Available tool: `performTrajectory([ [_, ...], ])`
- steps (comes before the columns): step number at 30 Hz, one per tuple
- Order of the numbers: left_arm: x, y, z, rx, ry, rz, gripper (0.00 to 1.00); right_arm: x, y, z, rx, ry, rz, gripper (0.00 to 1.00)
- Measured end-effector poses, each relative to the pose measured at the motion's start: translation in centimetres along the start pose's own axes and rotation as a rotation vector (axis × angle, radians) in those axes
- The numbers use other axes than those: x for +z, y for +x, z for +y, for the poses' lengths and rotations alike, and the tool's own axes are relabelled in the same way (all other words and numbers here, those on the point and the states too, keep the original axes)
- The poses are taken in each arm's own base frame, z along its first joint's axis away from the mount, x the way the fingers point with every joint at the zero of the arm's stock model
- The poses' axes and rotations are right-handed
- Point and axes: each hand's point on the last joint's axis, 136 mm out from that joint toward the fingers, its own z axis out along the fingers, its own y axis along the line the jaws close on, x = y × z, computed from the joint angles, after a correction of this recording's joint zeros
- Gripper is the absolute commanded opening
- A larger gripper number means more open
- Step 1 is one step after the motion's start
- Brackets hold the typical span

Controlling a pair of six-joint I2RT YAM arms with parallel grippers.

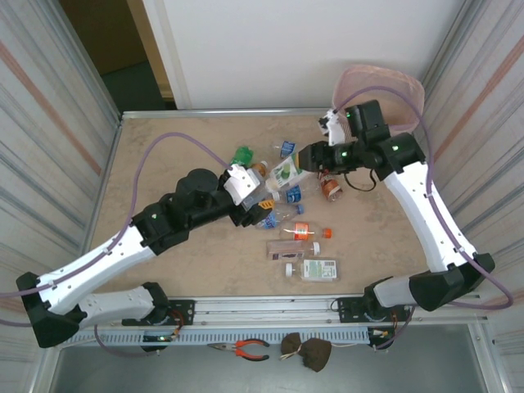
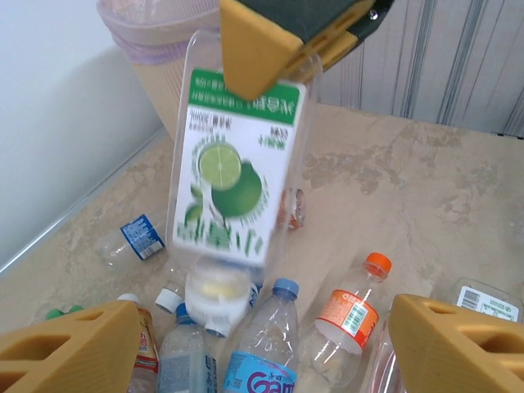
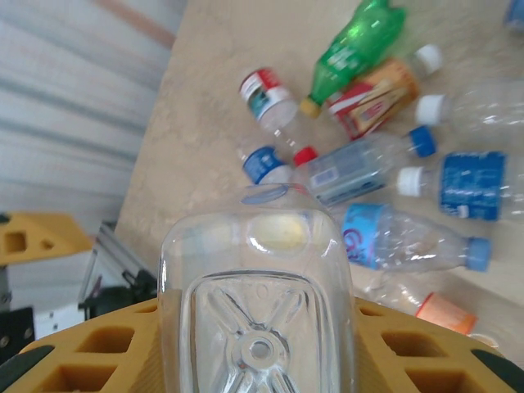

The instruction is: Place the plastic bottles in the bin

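Lime-label bottle [image 3: 258, 327] clenched by its base in right gripper [image 1: 314, 157], cap down | bin [image 1: 385, 80] near, behind those jaws | lift above its rim before releasing | left gripper [image 2: 262, 348] released, other bottles [image 2: 348, 315] below its jaws

A beige marbled bench [image 1: 164, 262] stands between corrugated metal side panels [image 1: 41, 123], with a white rear wall [image 1: 311, 49] and a dark doorway [image 1: 123, 57] behind.

The right claw [image 1: 311, 157] grips a bottle [image 1: 288, 172] by its base, cap end hanging toward the left claw [image 1: 259, 211]. The bin [image 1: 385, 78] stands just behind the right claw. Loose bottles [image 1: 282, 214] lie on the table [image 1: 164, 155] under and between the claws. A few more lie nearer, right of the left claw.
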Motion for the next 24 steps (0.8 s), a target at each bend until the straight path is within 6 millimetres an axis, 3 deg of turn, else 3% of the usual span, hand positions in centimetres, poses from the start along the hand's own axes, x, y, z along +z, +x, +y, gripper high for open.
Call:
performTrajectory([
  [4, -0.7, -0.4, 0.5, -0.01, -0.018, -0.018, 0.8, -3.2, -3.4, -1.7, 0.035, 0.039, -0.126, 0.43],
  [14, -1.6, -0.2, 1.5, -0.046, -0.049, -0.036, 0.8, -14.4, -12.0, -3.2, 0.063, 0.11, -0.528, 0.45],
  [19, -2.0, -0.1, 1.5, -0.068, -0.051, -0.052, 0.8, -18.2, -15.7, -7.4, 0.157, 0.162, -0.673, 0.43],
  [24, -1.9, 0.2, 1.5, -0.085, -0.049, -0.057, 0.8, -18.1, -19.0, -13.9, 0.269, 0.217, -0.692, 0.43],
])
